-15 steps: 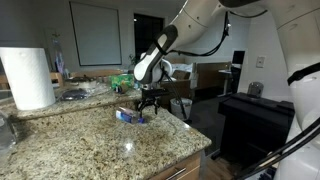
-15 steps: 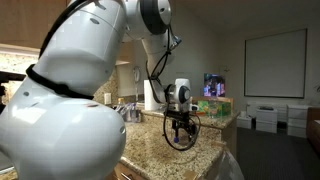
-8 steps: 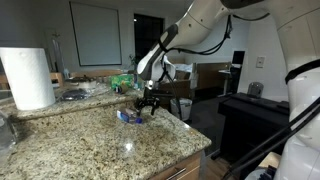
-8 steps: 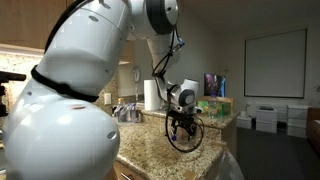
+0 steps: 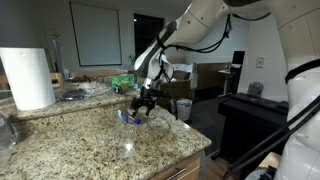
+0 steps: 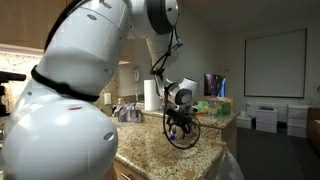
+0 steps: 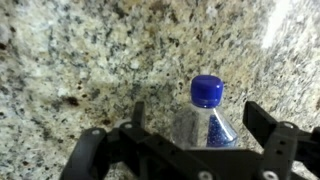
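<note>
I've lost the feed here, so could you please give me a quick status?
Hand open, astride the bottle. Bottle on granite counter, blue cap on. Nothing blocking.

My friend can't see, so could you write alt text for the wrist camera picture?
A clear plastic bottle with a blue cap sits on a speckled granite countertop, seen close up. The robot's open gripper reaches in from the bottom edge, a dark finger on either side of it.

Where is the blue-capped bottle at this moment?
In the wrist view, the clear bottle is on the granite countertop, between the fingers of the open end effector, its blue cap toward the top.
</note>
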{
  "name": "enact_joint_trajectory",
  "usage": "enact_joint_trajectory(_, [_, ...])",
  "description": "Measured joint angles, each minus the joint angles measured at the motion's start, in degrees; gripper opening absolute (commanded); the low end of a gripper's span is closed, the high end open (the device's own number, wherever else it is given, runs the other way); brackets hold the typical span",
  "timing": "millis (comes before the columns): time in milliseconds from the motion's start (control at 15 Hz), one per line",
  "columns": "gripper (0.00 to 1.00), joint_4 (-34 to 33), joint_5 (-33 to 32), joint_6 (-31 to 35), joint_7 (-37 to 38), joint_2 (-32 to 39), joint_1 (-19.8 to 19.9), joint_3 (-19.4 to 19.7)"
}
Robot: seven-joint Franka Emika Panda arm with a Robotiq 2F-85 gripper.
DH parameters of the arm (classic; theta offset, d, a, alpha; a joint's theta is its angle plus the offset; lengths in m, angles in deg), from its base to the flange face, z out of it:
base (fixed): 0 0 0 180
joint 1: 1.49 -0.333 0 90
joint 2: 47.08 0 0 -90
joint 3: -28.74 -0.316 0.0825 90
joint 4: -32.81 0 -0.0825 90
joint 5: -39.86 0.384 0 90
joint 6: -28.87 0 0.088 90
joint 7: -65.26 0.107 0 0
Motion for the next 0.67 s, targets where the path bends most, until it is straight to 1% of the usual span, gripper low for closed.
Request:
enact_joint_trajectory(133, [1.0, 1.2, 0.0, 1.2, 0.2, -0.5, -0.6, 0.2])
enact_joint_trajectory(267, [1.0, 2.7, -0.2, 4.0, 1.4, -1.3, -1.7, 0.8])
enact_joint_trajectory(667, [1.0, 8.2, -3.0, 14.5, 8.9, -2.2, -6.3, 2.2])
